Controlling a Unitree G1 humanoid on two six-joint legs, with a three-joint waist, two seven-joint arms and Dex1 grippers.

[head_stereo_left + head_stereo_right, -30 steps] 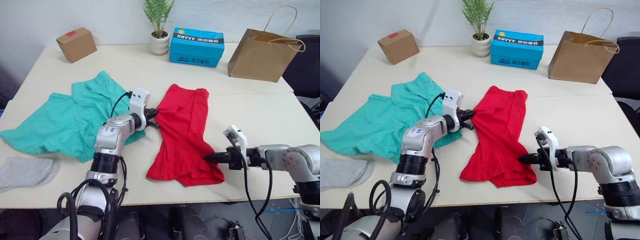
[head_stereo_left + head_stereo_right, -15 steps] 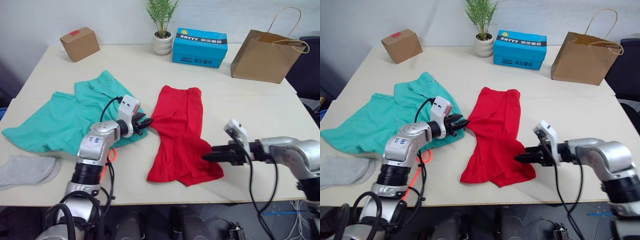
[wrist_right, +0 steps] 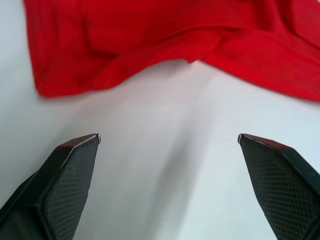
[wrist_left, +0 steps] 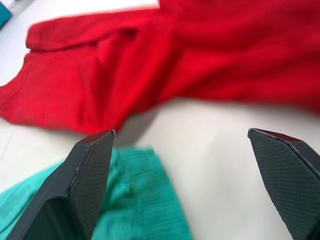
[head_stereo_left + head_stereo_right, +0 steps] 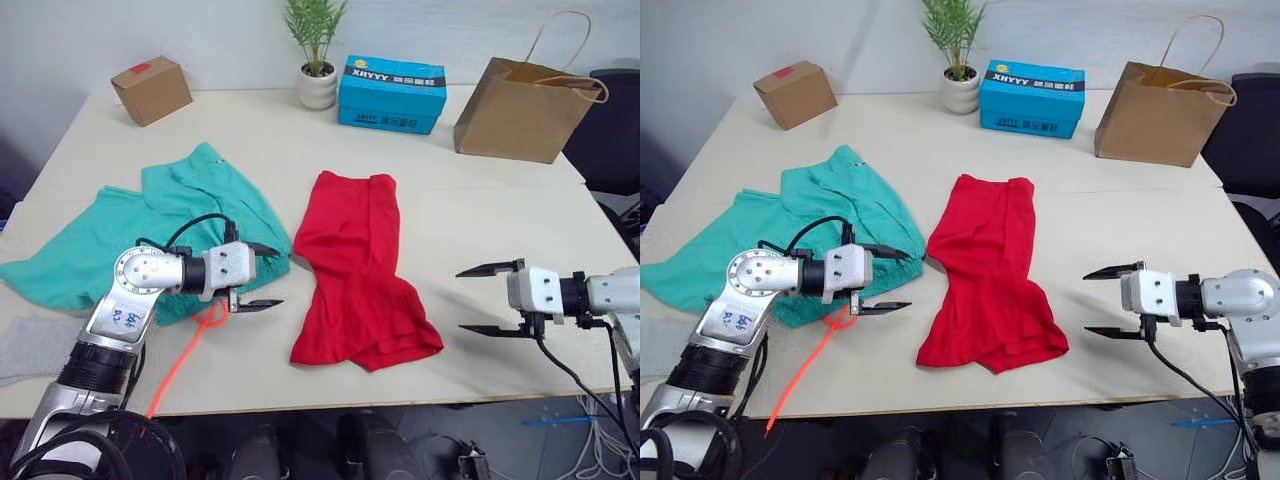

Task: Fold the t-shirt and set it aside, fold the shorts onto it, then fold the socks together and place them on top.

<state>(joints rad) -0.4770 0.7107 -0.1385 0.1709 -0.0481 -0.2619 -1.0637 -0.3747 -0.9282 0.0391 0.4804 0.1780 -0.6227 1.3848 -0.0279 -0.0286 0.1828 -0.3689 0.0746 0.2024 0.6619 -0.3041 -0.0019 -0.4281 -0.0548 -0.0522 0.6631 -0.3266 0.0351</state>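
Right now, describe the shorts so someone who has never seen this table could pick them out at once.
On the pale table, look to the robot's left half, beside the left gripper. The shorts are the wide, crumpled teal-green garment spread there, with a neon orange drawstring trailing toward the table's near edge. The t-shirt beside them is bright red, and the socks are small and grey.

Table (image 5: 500,215) bears t-shirt (image 5: 358,270), shorts (image 5: 150,235), socks (image 5: 25,350).

Silver arms, white wrist blocks, black cables, black two-fingered hands.
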